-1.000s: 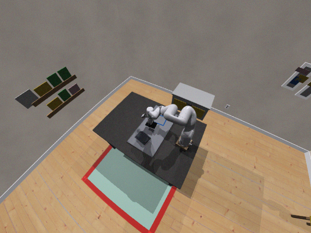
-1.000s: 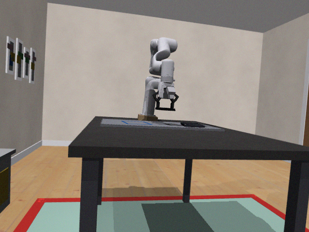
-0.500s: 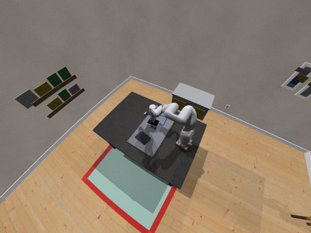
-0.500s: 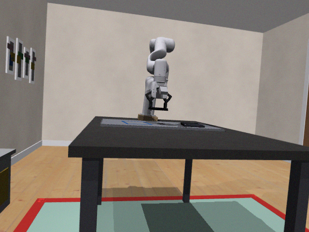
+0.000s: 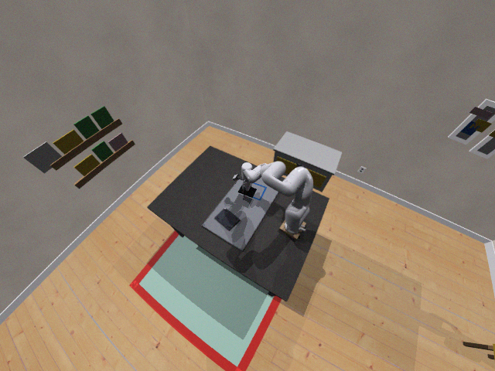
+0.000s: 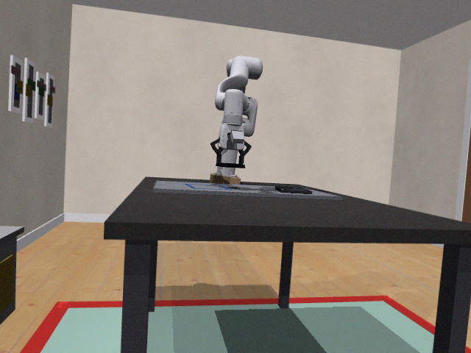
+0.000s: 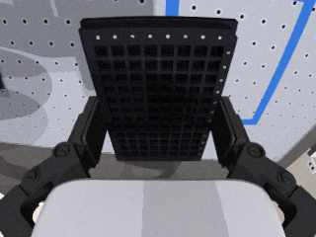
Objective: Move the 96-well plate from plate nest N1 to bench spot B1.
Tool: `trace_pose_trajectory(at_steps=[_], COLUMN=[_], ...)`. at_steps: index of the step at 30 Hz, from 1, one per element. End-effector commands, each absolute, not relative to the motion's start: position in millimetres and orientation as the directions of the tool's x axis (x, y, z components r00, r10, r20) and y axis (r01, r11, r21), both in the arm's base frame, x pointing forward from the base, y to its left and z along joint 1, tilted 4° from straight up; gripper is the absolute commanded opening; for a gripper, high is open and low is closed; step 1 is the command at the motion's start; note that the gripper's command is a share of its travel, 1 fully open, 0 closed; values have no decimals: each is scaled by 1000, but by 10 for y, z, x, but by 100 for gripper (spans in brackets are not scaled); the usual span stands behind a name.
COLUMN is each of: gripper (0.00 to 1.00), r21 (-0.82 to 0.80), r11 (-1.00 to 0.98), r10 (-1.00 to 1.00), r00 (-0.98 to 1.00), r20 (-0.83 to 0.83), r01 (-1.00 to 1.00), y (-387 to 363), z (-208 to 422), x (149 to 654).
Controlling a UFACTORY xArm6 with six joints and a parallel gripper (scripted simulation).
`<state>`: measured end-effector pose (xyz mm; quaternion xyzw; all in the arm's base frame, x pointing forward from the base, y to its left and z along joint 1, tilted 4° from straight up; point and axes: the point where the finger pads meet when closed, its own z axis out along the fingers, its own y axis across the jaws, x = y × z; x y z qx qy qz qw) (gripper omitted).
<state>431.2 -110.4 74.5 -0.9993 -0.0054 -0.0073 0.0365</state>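
My gripper point(image 7: 158, 110) is shut on the black 96-well plate point(image 7: 158, 86), gripping it across its short width and holding it level above the grey deck. In the side view the gripper point(image 6: 229, 164) and the plate point(image 6: 229, 165) hang a little above the deck. The blue taped outline B1 point(image 7: 264, 39) lies to the right of and beyond the plate in the wrist view, and the plate's right edge overlaps the outline's left side. It also shows in the overhead view point(image 5: 257, 192) and the side view point(image 6: 207, 186). The dark plate nest N1 point(image 5: 227, 219) point(image 6: 294, 189) stands empty.
The grey perforated deck point(image 5: 240, 213) lies on a black table point(image 5: 240, 216). The arm's base point(image 5: 295, 227) stands on the table beside the deck. A grey cabinet point(image 5: 308, 158) stands behind the table. A red-bordered floor mat point(image 5: 203, 303) lies below the table's front.
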Motion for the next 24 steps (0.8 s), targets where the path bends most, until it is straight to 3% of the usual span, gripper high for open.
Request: trace_pose_trajectory(at_steps=[1,24], gripper=[0,0], r21=[-72,-72], r11=[-997,-997], r10=[10,10], r00=[1000,1000], r20=[19,19], r01=[12,12], y=[-1244,-1862], z=[745,676], x=[4300,4169])
